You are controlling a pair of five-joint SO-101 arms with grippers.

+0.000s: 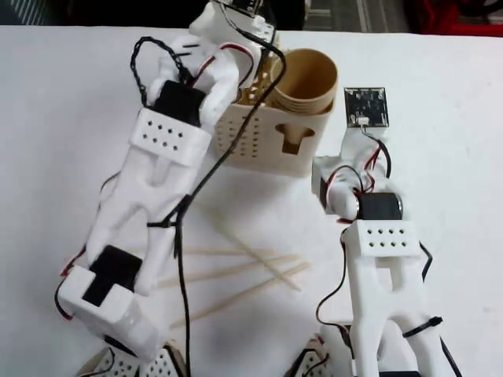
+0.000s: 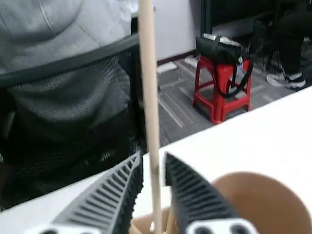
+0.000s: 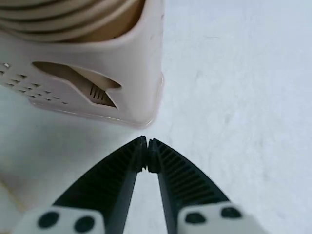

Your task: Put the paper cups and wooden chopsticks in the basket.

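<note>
left gripper pinching pale wooden chopstick above cream plastic basket | brown paper cups stacked inside | right gripper pressed together | several chopsticks left on worktop

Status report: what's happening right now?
Left gripper shut on chopstick, over basket. Right gripper shut, empty. Cups in basket; loose chopsticks on table.

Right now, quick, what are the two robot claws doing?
Left gripper: closed on a wooden chopstick.
Right gripper: closed, holding nothing.
</note>
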